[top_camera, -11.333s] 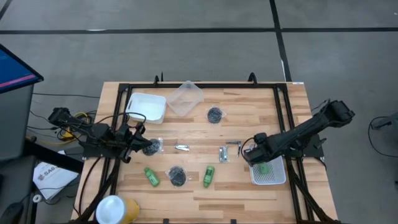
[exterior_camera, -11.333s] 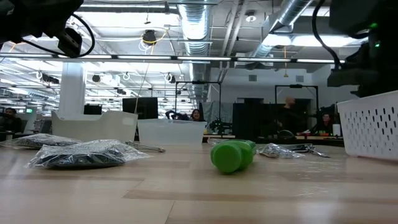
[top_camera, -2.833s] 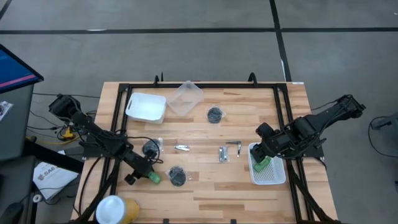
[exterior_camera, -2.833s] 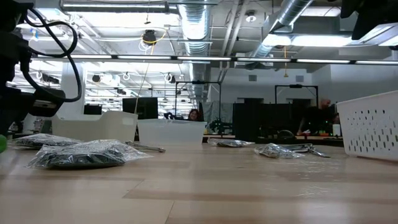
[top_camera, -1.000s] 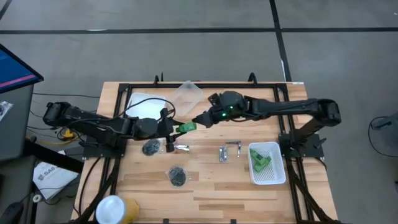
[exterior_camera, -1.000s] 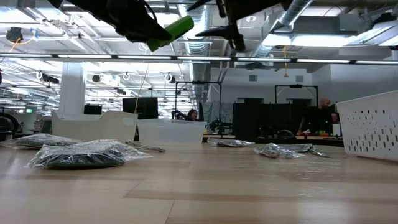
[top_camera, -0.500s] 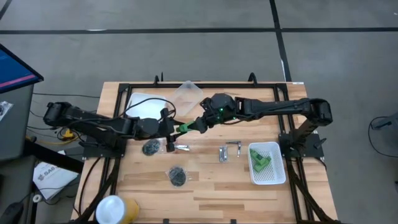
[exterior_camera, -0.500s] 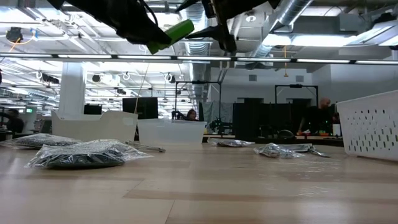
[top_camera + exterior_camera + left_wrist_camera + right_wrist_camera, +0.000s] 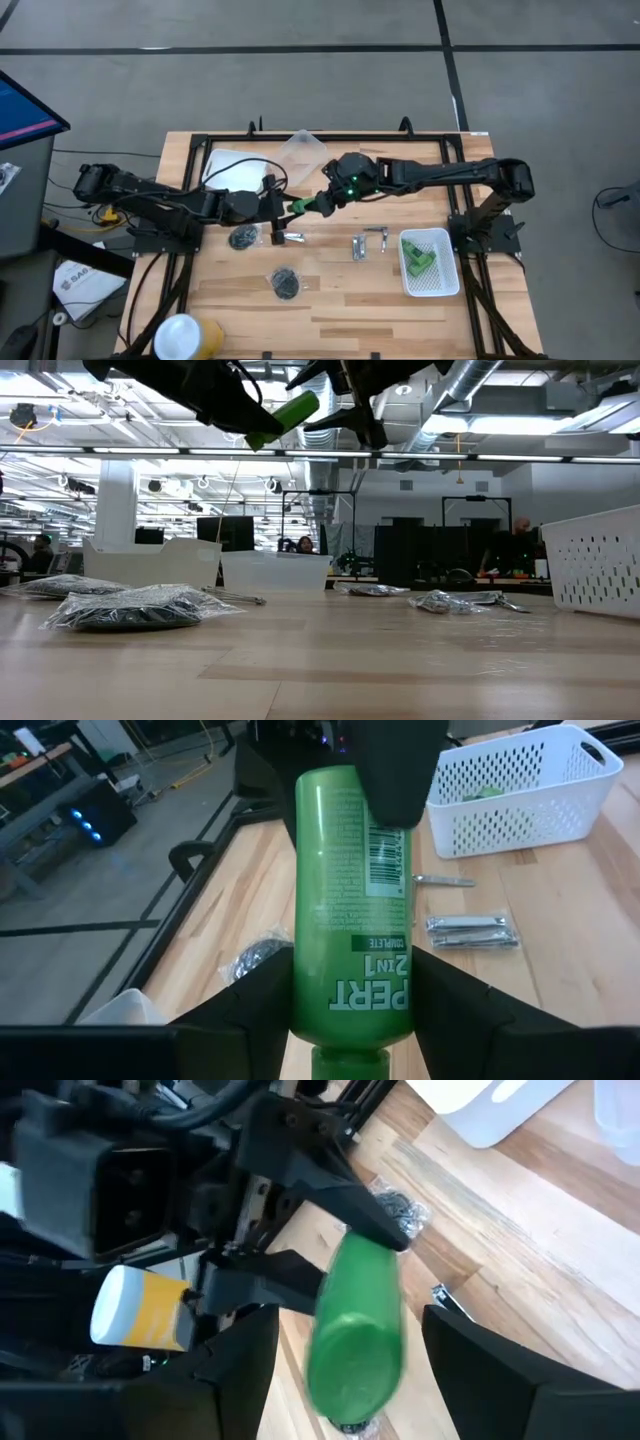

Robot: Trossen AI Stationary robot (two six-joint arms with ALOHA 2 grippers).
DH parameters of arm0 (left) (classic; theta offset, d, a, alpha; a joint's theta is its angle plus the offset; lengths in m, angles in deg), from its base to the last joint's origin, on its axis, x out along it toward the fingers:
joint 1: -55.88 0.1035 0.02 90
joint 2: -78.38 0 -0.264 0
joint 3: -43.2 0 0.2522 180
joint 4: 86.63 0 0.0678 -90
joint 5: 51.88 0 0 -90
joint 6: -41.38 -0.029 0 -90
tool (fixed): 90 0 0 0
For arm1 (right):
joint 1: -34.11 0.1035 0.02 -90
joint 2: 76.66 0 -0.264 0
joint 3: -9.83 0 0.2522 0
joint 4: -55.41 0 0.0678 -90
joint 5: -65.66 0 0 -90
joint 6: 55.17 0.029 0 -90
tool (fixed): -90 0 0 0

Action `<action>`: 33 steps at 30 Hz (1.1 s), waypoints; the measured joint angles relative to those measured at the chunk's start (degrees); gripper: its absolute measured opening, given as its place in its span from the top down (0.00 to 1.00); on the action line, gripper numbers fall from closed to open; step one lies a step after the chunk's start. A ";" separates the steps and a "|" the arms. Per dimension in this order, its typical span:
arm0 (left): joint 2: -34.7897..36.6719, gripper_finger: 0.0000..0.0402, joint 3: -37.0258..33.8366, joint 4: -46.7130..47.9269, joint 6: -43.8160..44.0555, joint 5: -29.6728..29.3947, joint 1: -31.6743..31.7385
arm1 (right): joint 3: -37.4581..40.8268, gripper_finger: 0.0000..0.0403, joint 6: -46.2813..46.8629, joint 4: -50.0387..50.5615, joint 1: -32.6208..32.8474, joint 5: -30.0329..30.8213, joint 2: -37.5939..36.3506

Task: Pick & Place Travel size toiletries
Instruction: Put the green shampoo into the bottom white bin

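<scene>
Above the middle of the wooden bench (image 9: 400, 310), the left end effector (image 9: 283, 208) is gripping a smooth green bottle (image 9: 299, 206) — the right end effector (image 9: 322, 200) is spread around its far end.

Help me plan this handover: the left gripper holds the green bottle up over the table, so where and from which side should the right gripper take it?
Probably the free end of the green bottle, which juts from the left gripper toward the right gripper. Come in along its long axis from the right arm's side and close across the round body; the cap end sits between the left fingers.
</scene>
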 joint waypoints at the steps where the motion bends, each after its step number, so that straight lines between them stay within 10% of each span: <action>1: 0.00 0.57 0.00 -0.02 -0.11 0.00 0.00 | 0.00 0.40 -0.07 -0.05 -0.02 -0.02 -0.02; 21: 0.00 0.58 0.00 -1.51 -2.45 -0.11 0.37 | 0.00 0.75 -1.14 0.65 -0.57 -3.64 -0.02; 33: 0.00 0.53 0.00 -2.40 -2.39 0.39 0.37 | 0.00 0.77 -1.89 0.91 -1.09 -4.28 -0.04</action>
